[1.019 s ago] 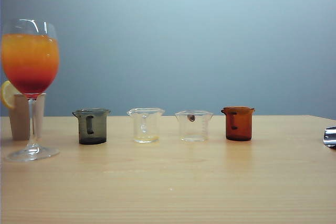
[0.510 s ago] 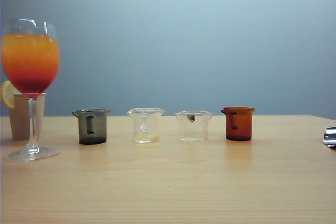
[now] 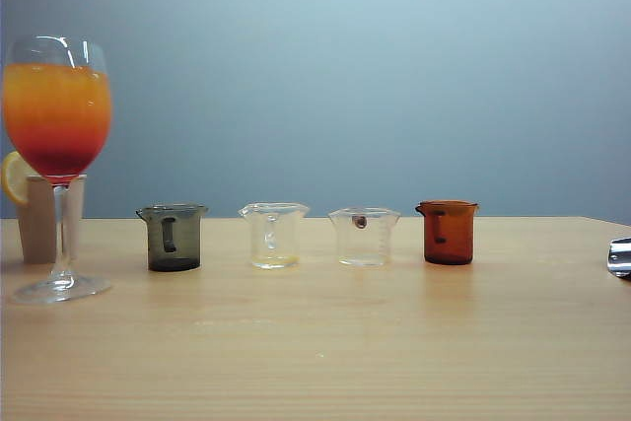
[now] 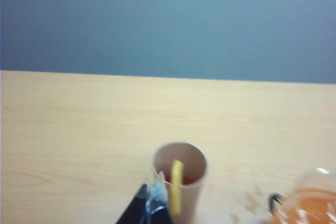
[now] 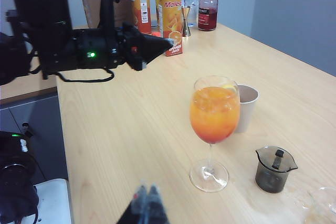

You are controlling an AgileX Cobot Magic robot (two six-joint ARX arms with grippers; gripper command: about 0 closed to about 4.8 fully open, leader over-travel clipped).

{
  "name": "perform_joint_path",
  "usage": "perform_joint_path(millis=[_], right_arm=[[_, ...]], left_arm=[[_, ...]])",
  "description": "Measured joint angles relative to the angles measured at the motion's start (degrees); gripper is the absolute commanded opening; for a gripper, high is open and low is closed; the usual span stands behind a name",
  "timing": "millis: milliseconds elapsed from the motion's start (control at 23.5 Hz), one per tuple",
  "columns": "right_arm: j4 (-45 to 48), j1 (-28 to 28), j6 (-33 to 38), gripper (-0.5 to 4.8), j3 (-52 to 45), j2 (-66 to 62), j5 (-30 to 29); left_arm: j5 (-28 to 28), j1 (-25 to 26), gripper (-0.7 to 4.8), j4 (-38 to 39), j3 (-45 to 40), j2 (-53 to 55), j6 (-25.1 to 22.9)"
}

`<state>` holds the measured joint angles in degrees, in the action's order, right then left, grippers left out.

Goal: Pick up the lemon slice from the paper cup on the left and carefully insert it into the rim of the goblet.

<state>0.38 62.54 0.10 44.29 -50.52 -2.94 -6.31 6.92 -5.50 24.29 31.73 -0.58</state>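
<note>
The goblet [image 3: 57, 135] stands at the far left, its drink orange above and red below. Right behind it is the beige paper cup [image 3: 39, 219], with the lemon slice [image 3: 15, 176] upright on its rim. In the left wrist view my left gripper [image 4: 152, 190] is shut and empty, its tips just beside the paper cup [image 4: 180, 174] and the lemon slice [image 4: 176, 186]. My right gripper [image 5: 147, 195] is shut and empty over bare table, some way short of the goblet [image 5: 214, 114]. The right wrist view also shows the left gripper [image 5: 167, 41] in the air to the left of the goblet.
A dark grey beaker [image 3: 174, 237], two clear beakers [image 3: 273, 235] [image 3: 364, 236] and an amber beaker [image 3: 448, 232] stand in a row across the table. A shiny metal part [image 3: 619, 256] pokes in at the right edge. Juice cartons [image 5: 170, 3] and bottles [image 5: 208, 3] stand at the table's far end.
</note>
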Motion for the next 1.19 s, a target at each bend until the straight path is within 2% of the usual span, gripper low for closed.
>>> perform_joint_path(millis=[42, 127, 297, 637, 765, 807, 934, 977, 1189], right_arm=[[0.13, 0.0, 0.0, -0.05, 0.0, 0.0, -0.07], [0.17, -0.02, 0.0, -0.05, 0.0, 0.0, -0.07], [0.2, 0.0, 0.0, -0.05, 0.0, 0.0, -0.07], [0.2, 0.0, 0.0, -0.05, 0.0, 0.0, -0.09], [0.2, 0.0, 0.0, -0.05, 0.0, 0.0, -0.07], [0.2, 0.0, 0.0, -0.05, 0.0, 0.0, -0.07], [0.2, 0.0, 0.0, -0.05, 0.0, 0.0, -0.07], [0.17, 0.0, 0.0, -0.05, 0.0, 0.0, -0.07], [0.2, -0.02, 0.0, -0.05, 0.0, 0.0, -0.09]], left_arm=[[-1.22, 1.53, -0.06, -1.09, 0.0, 0.63, 0.0], [-8.24, 7.78, -0.06, -6.05, 0.02, 4.52, 0.2], [-13.79, 11.98, -0.06, -9.05, 0.02, 10.34, 0.2], [-15.39, 9.7, -0.06, -14.73, 0.0, 20.04, 0.39], [-15.34, 9.18, -0.02, -19.1, 0.02, 23.87, 0.42], [-15.12, 8.79, 0.1, -19.5, 0.02, 24.83, 0.42], [-15.56, 7.87, 1.5, -20.48, 0.02, 27.78, 0.42], [-15.65, 7.8, 1.79, -20.74, 0.02, 28.63, 0.42], [-14.49, 4.52, 1.96, -24.85, 0.02, 34.1, 0.42]])
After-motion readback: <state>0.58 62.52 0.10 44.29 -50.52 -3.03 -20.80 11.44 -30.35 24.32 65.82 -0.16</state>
